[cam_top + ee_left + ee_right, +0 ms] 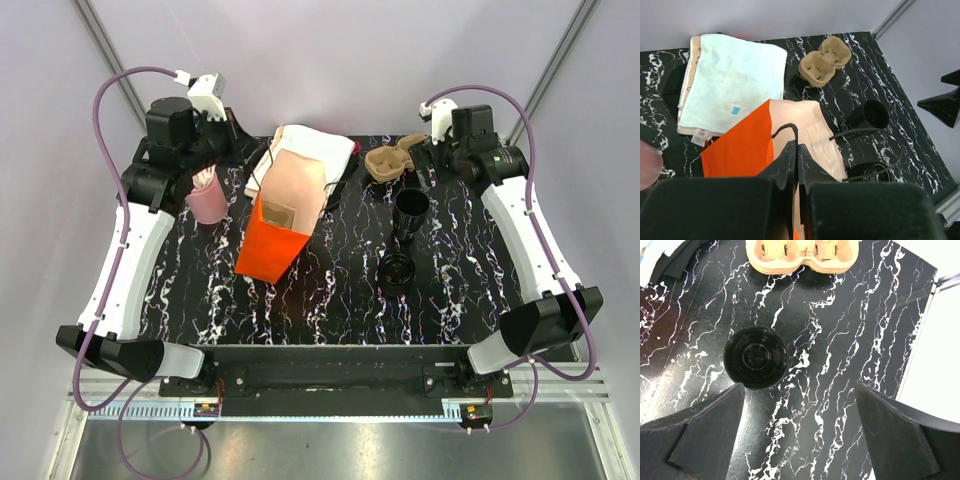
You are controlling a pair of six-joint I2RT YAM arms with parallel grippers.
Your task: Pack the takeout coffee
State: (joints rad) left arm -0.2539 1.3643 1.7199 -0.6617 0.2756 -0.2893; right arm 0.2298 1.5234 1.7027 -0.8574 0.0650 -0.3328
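The takeout coffee (756, 357) is a black ribbed cup standing upright on the marble table, also seen in the top view (411, 205) and the left wrist view (871, 116). My right gripper (800, 386) hangs open above the table, and the cup lies just beyond its left fingertip (737, 390), not between the fingers. In the top view the right gripper (420, 160) is at the back right. A second black cup (397, 270) sits nearer the front. My left gripper (797, 147) is shut on the thin black handle (785, 127) of the orange paper bag (740, 150).
The orange bag (268, 245) stands left of centre, leaning back. The brown two-hollow cardboard tray (390, 160) lies just behind the cup. Folded white cloths (310, 145) lie at the back middle. A pink cup of stirrers (205, 195) stands at the left.
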